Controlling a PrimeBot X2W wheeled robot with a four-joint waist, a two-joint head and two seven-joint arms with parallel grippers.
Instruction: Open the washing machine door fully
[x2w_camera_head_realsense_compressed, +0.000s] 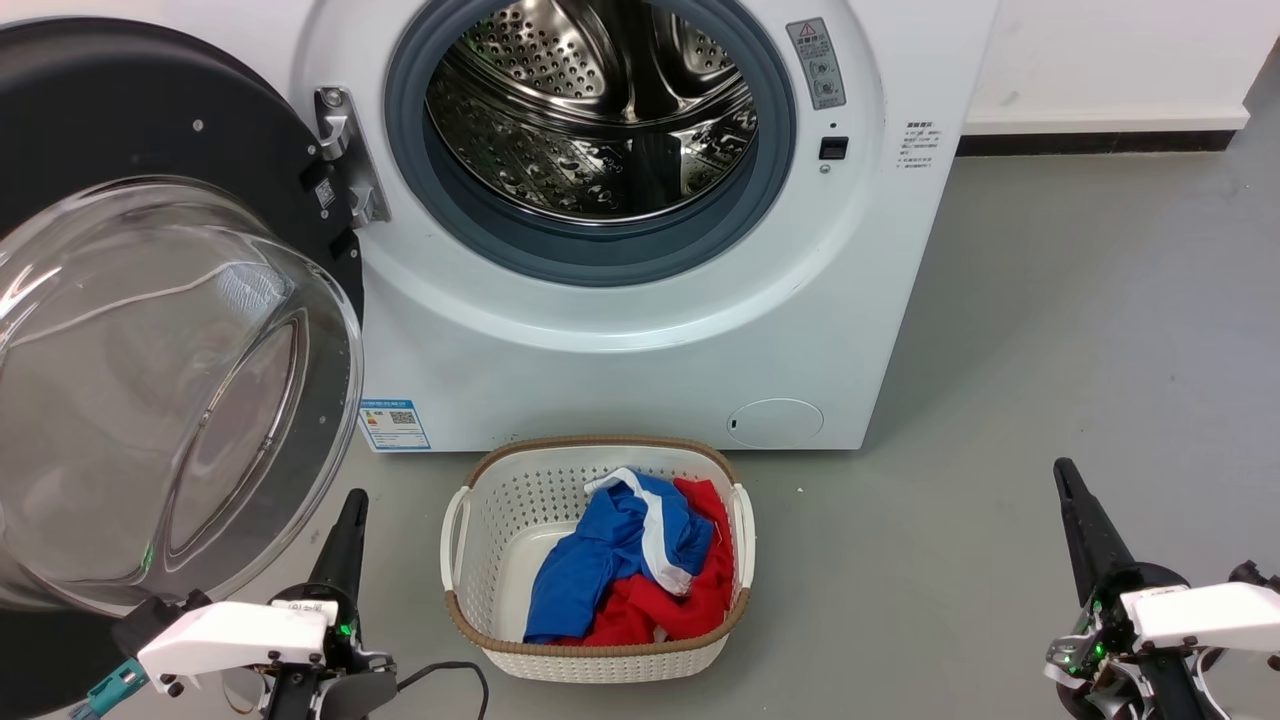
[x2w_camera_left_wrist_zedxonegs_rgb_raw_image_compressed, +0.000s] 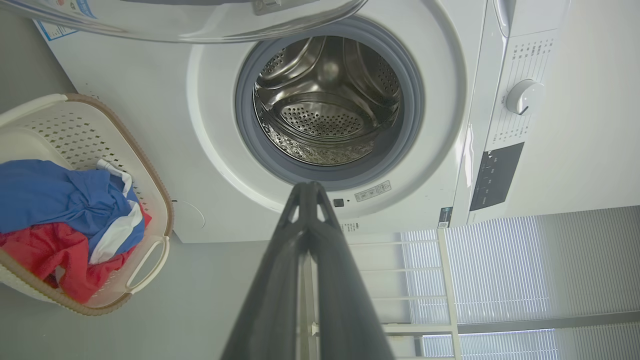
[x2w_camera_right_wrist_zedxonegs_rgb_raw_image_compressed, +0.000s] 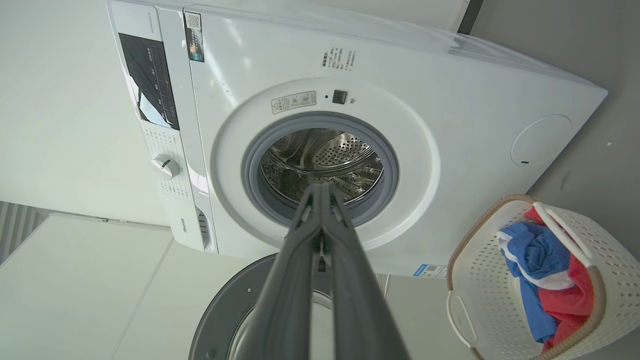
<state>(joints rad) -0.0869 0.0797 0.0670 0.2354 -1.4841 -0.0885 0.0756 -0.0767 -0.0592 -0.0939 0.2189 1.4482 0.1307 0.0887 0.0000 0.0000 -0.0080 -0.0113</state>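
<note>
– Grey floor (x2w_camera_head_realsense_compressed: 1050, 330) and a pale wall behind. What else is there?
– A white boxy front-loading washing machine (x2w_camera_head_realsense_compressed: 620, 360) stands straight ahead of both arms, its perforated steel drum (x2w_camera_head_realsense_compressed: 600, 110) exposed. A white perforated plastic laundry basket (x2w_camera_head_realsense_compressed: 520, 500) holding blue and red clothes (x2w_camera_head_realsense_compressed: 620, 570) sits between the two end effectors.
– And the door?
– The large round glossy black washing machine door (x2w_camera_head_realsense_compressed: 170, 330), with its bulging clear glass bowl, is swung wide on its hinge. It hangs just above and outward of the left end effector (x2w_camera_head_realsense_compressed: 352, 510), near it but apparently not touching.
– What about the end effectors?
– Both are clenched on nothing. The right end effector (x2w_camera_head_realsense_compressed: 1068, 480) is well apart from the door, on the basket's far side.
– So it's fully open?
– Probably, though the door's outer edge is cut off, so I can't tell whether the hinge has reached its stop.
– And if some swing is left?
– Use the left one with its fingers closed. Press on the black rim, not the glass, and far from the hinge. Follow the arc and ease off once it resists.
</note>
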